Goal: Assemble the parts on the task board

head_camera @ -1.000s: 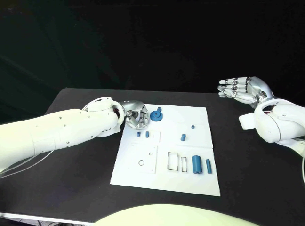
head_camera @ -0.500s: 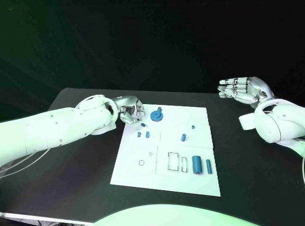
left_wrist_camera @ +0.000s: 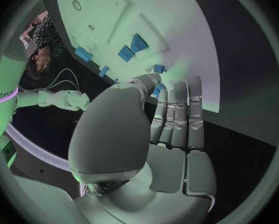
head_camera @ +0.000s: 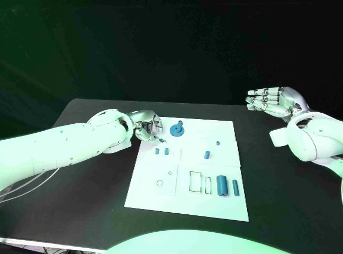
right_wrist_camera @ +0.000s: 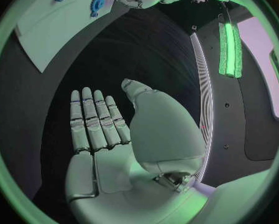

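Note:
The white task board (head_camera: 217,203) lies mid-table. On it are a blue gear (head_camera: 176,130), two short pegs (head_camera: 161,151), a small capsule-shaped piece (head_camera: 207,155), a tiny piece (head_camera: 217,143) and two cylinders (head_camera: 226,186). My left hand (head_camera: 146,126) hovers over the board's far left corner, beside the gear, fingers together and thumb drawn across (left_wrist_camera: 170,114). A tiny dark piece (head_camera: 161,141) sits right under its fingertips; whether it is pinched or lies on the board I cannot tell. My right hand (head_camera: 274,100) is raised right of the board, fingers apart and holding nothing (right_wrist_camera: 102,124).
Outlined slots (head_camera: 196,181) and small round holes (head_camera: 159,183) mark the board's near half. The black table (head_camera: 88,196) spreads bare to the left and right of the board. The right wrist view catches the board's far end (right_wrist_camera: 52,30) with the gear (right_wrist_camera: 97,4).
My left hand has sunk a little and opened wider at the board's far left edge, with the tiny dark piece under its fingertips. The right hand has stayed where it was.

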Tool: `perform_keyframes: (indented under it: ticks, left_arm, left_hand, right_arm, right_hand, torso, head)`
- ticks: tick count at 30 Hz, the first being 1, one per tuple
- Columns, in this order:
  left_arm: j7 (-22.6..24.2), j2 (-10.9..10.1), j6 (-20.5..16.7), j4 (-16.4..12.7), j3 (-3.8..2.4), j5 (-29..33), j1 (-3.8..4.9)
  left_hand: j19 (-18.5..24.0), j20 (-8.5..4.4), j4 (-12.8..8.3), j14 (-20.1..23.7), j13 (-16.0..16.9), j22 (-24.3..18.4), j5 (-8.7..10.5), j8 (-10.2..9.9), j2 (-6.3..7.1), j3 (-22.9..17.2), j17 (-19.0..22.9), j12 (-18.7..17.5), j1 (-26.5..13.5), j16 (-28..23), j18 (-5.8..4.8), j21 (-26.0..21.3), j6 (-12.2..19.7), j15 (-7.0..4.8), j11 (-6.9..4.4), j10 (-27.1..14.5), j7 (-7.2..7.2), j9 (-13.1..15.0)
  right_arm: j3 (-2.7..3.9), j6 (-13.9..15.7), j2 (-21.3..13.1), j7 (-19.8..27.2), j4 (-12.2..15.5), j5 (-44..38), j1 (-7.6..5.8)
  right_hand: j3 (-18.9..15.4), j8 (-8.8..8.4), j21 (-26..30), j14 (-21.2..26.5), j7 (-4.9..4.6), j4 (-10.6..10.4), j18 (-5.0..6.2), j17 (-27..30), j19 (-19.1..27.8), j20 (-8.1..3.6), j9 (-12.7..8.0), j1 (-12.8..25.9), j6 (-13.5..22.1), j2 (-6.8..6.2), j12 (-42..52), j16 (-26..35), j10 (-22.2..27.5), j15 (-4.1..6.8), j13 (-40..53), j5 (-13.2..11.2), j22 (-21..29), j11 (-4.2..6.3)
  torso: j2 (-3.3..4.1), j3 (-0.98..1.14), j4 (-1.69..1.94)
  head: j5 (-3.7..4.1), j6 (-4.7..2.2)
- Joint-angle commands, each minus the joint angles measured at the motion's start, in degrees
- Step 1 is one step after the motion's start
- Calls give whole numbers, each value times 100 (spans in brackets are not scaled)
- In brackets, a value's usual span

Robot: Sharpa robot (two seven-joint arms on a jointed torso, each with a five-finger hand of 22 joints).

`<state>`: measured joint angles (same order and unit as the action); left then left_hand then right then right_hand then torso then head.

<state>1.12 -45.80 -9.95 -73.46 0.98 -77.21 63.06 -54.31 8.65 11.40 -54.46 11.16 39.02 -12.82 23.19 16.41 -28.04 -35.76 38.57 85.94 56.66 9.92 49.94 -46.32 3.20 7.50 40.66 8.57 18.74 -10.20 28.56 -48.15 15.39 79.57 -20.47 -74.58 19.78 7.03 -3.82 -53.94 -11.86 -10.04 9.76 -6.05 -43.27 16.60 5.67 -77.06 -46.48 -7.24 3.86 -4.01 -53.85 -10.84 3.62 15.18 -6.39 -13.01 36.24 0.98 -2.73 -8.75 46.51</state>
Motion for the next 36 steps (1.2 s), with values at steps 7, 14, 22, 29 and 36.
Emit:
perform_keyframes:
  ticks: [7, 14, 22, 29, 36]
  left_arm:
    - [216, 106, 64, 107, 47, -245, -53]
    - [215, 152, 83, 143, 66, -331, -63]
    - [196, 241, 80, 201, 76, -395, -67]
    - [112, 294, 118, 257, 85, -496, -70]
    - [6, 308, 172, 291, 88, -603, -72]
  left_hand:
    - [82, -49, 68, 15, -128, 4, 31, -43, -17, 194, 15, -36, 58, 56, 68, -48, -56, -80, -110, 387, -127, -127]
    - [14, -122, 101, -59, 55, 56, 36, -94, -44, 262, -158, 361, 107, 429, 64, 25, -143, -164, -238, 783, -162, -234]
    - [-1, -153, 109, -28, 210, 103, 34, -103, -65, 257, -238, 605, 168, 603, 63, 78, -237, -197, -280, 784, -191, -284]
    - [5, -162, 102, 7, 242, 122, 33, -109, -73, 241, -250, 634, 199, 631, 61, 97, -260, -195, -266, 687, -199, -302]
    - [15, -169, 83, 36, 304, 163, 38, -73, -95, 218, -271, 724, 239, 691, 59, 141, -371, -197, -266, 632, -212, -309]
  right_arm:
    - [2, -62, 12, 75, 0, -28, 2]
    - [2, -64, 19, 75, -3, -28, 2]
    - [2, -69, 28, 76, -9, -28, 2]
    - [2, -73, 28, 77, -13, -28, 3]
    - [2, -74, 22, 75, -16, -28, 3]
  right_hand:
    - [-17, -21, -21, -44, -444, 6, -20, 7, 34, -2, -9, 40, -56, 33, -12, 19, -25, -7, 0, -15, 8, 4]
    - [-17, -21, -21, -44, -444, 6, -20, 7, 34, -2, -9, 40, -56, 33, -12, 19, -25, -7, 0, -15, 8, 4]
    - [-17, -21, -21, -44, -444, 6, -20, 7, 34, -2, -9, 40, -56, 33, -12, 19, -25, -7, 0, -15, 8, 4]
    - [-17, -21, -21, -44, -444, 6, -20, 7, 34, -2, -9, 40, -56, 33, -12, 19, -25, -7, 0, -15, 8, 4]
    - [-17, -21, -21, -44, -444, 6, -20, 7, 34, -2, -9, 40, -56, 33, -12, 19, -25, -7, 0, -15, 8, 4]
  torso:
    - [1, 1, -1]
    - [-1, -5, -1]
    - [1, -2, -4]
    - [2, 1, -6]
    - [-1, -2, -5]
  head:
    - [-6, 7]
    - [-8, 2]
    - [-11, 1]
    - [-6, 6]
    - [7, 14]
